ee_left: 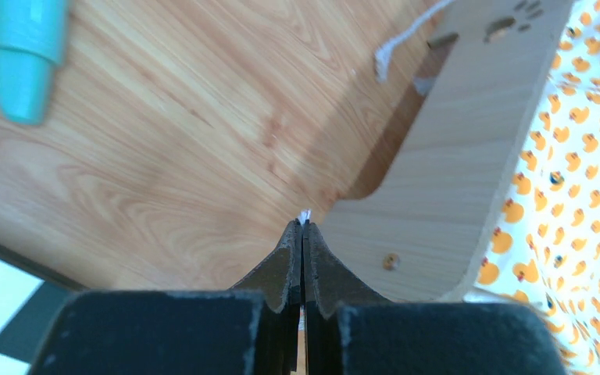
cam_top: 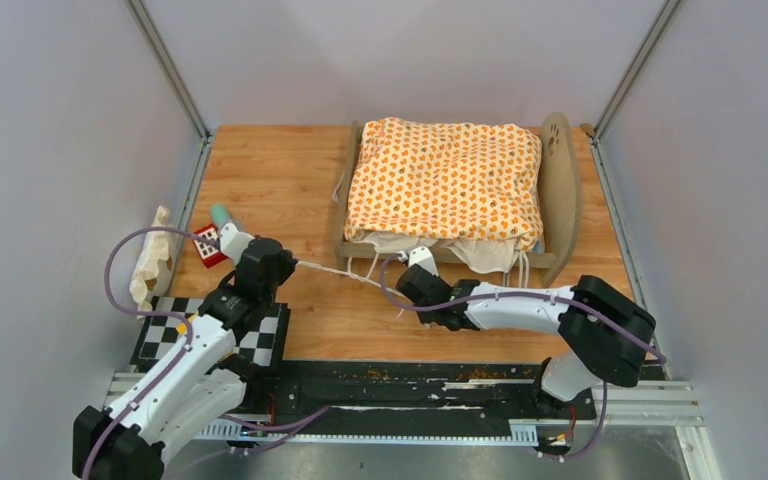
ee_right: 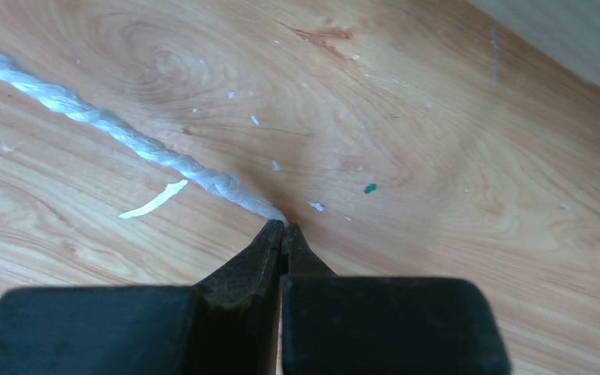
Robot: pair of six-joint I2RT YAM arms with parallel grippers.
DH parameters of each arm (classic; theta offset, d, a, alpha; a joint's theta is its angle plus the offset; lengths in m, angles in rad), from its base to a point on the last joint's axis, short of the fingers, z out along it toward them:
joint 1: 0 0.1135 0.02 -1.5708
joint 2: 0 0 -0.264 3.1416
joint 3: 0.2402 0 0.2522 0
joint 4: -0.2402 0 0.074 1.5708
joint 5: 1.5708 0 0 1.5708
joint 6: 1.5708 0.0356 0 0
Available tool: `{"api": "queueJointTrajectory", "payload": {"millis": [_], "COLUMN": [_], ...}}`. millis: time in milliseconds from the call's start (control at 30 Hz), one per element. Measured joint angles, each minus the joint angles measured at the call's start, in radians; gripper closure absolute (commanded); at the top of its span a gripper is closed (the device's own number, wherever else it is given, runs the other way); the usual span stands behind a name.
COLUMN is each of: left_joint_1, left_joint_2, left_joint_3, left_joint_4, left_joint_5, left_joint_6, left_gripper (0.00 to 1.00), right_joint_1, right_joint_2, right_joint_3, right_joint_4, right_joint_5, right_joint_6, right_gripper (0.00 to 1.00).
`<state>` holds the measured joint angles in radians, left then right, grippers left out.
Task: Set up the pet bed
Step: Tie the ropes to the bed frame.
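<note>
left gripper (ee_left: 303, 225) and right gripper (ee_right: 283, 226) both clamped on limp white cord (ee_right: 109, 125); pet bed (ee_left: 445, 180) looks stiff, light, grab an end board (cam_top: 563, 170)

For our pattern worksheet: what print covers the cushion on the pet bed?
The cushion has small orange ducks on cream, clearest in the left wrist view.

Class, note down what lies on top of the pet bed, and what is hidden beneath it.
An orange duck-print cushion covers the pet bed between its end boards, cream edge and ties hanging over the near side. The bed's base is covered, so it cannot be seen.
</note>
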<state>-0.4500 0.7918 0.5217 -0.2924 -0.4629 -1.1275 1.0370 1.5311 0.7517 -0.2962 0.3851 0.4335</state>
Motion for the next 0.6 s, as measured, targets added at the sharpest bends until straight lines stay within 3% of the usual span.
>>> {"api": "queueJointTrajectory", "payload": {"millis": [300,600], "left_joint_1": [0.007,0.089], "left_joint_2": [-0.06,-0.08], "left_joint_3": [0.065,0.093], "left_joint_4": [-0.19,-0.241], "left_joint_5": [-0.219,-0.256], "left_joint_6": [0.027,0.05], "left_gripper": [1.0,1.0], "right_joint_1": [-0.032,-0.109], "right_joint_2": [-0.019,-0.019], "right_joint_3": [0.001,0.034], "right_joint_4": [-0.037,-0.036], "right_joint_5": [0.011,0.007], "right_joint_6": [0.011,0.021], "right_gripper": [1.0,1.0]}}
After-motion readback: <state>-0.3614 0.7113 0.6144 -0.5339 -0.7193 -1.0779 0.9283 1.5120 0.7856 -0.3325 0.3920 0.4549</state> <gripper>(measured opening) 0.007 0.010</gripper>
